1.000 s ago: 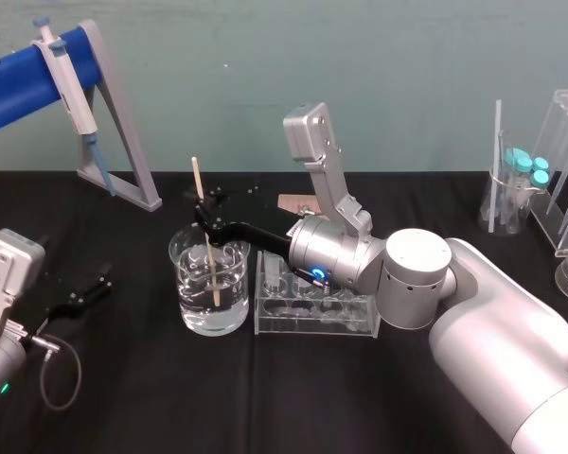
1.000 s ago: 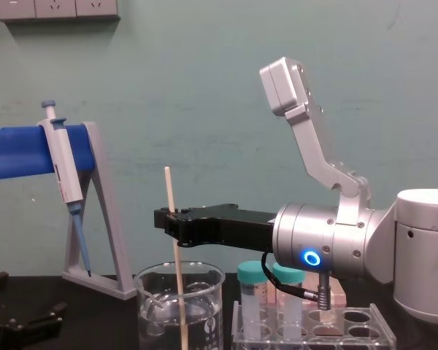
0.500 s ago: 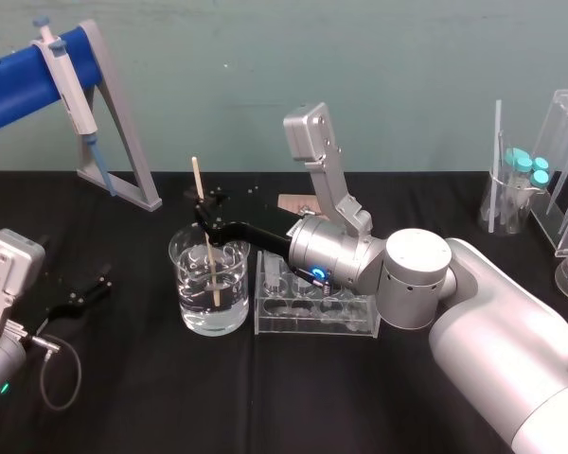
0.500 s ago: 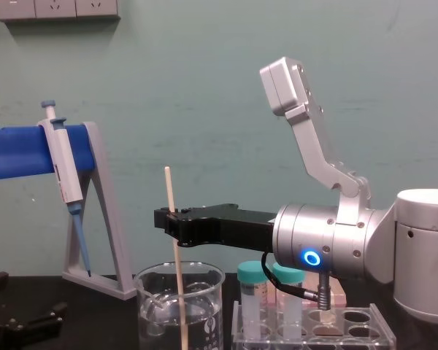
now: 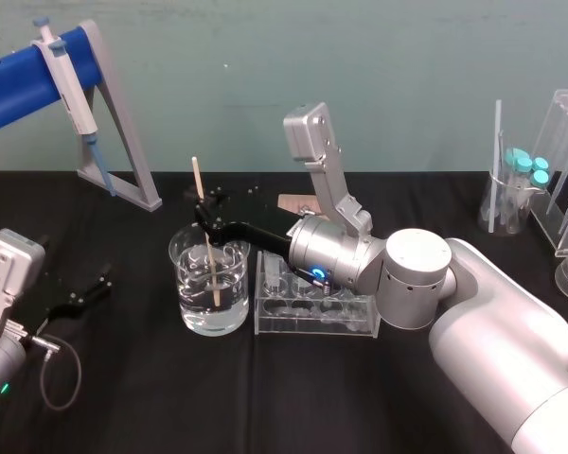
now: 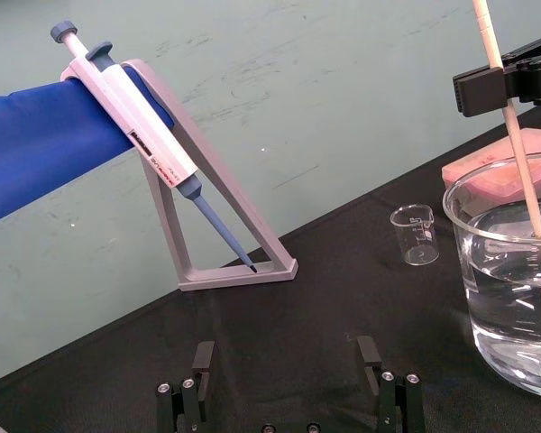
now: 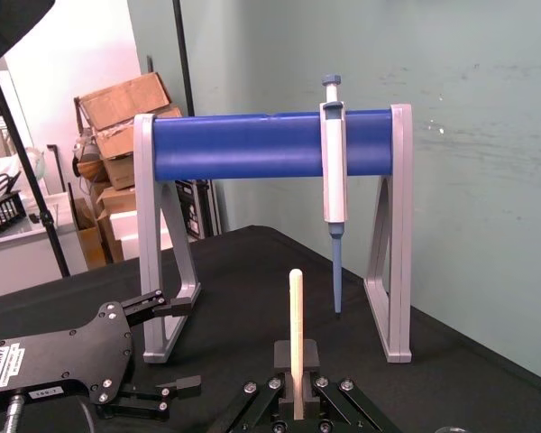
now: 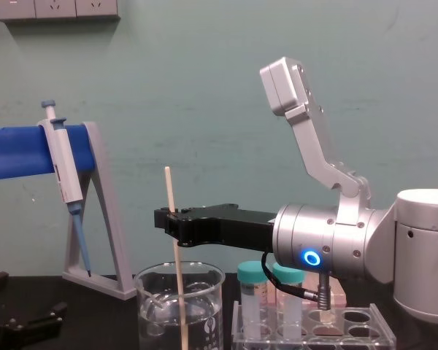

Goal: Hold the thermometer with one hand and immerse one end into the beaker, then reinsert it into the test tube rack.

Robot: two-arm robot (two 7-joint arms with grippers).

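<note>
1. Closest in, the left gripper (image 5: 83, 295) is parked on the left of the black table (image 5: 265, 397), fingers spread with nothing in them.
2. Mid-table is the beaker (image 5: 229, 295) of water, with the test tube rack (image 5: 352, 323) just beside it on the robot's right.
3. The right gripper (image 5: 204, 218) hangs over the beaker, pinched on the thermometer (image 5: 197, 182) around mid-length. The rod's upright, lower end in the water.
4. Dip looks done to me. The rack holes lie right of the rod, under the right arm, so lift it straight up, slide right and keep it vertical.
5. Way back is the pipette stand (image 5: 123, 142), not involved.
</note>
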